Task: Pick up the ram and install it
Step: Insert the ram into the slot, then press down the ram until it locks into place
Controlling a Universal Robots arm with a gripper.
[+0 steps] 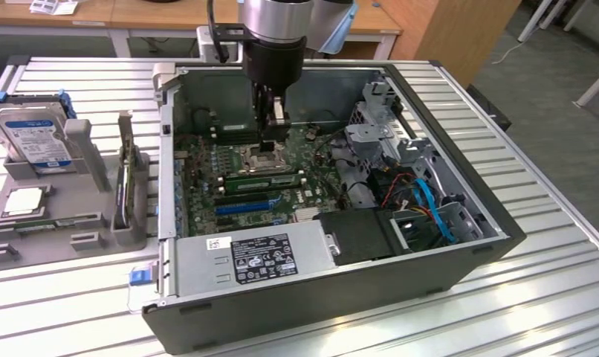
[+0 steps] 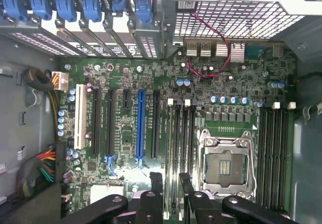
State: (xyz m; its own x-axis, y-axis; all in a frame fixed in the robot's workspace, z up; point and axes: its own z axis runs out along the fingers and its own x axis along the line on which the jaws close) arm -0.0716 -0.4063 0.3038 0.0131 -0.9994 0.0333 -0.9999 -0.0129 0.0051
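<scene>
Tool (image 1: 272, 147) hangs open just over the ram (image 1: 264, 178), which looks seated beside the CPU socket (image 2: 224, 163), so I'd check both latches clicked and lift straight up.

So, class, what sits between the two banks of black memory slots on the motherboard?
The empty, metal-framed CPU socket, as the wrist view shows.

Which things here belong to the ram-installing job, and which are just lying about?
Job: long thin green ram stick, standing in the green motherboard; open black robot gripper close to it.
Lying about: boxy hard drive with blue-white label; square silver-topped processor chip; grey plastic holder carrying both.
</scene>
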